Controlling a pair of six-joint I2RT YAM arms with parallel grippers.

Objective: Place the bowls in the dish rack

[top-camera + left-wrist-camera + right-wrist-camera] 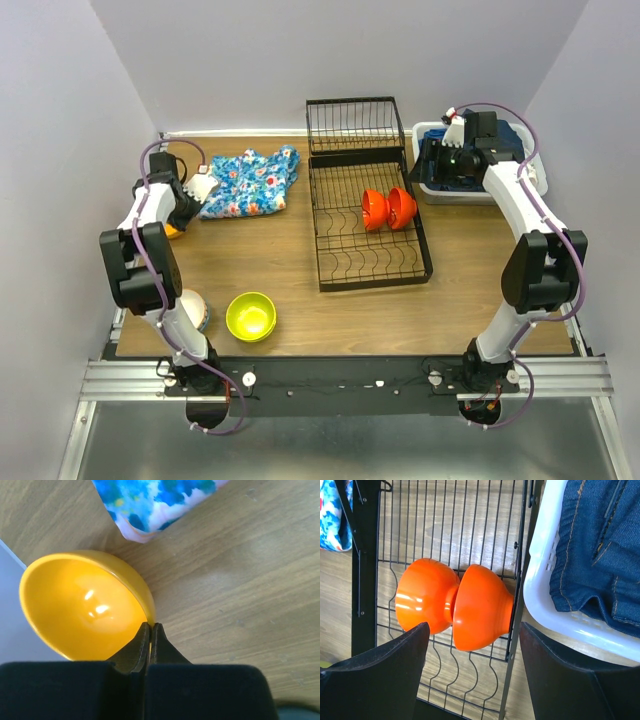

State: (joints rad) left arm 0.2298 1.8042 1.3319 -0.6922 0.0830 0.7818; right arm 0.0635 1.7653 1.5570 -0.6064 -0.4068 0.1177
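Observation:
My left gripper [180,214] is at the far left of the table. Seen in the left wrist view [150,628], it is shut on the rim of the yellow-orange bowl [80,607], which is tilted on its side on the wood. Only a sliver of that bowl [174,231] shows from above. Two red-orange bowls [375,210] [403,206] stand on edge in the black wire dish rack [345,262]; they also show in the right wrist view [422,597] [482,605]. A lime-green bowl [251,316] sits at front left. A pale bowl with a blue edge [198,310] is half hidden by my left arm. My right gripper [445,165] [474,627] is open and empty, above the rack's right edge.
A floral cloth [250,181] lies beside the left gripper and shows in the left wrist view [155,500]. A white basket [432,188] of dark blue jeans [600,545] stands right of the rack. The rack's hinged end section [353,125] stands up at the back. Walls close in on three sides.

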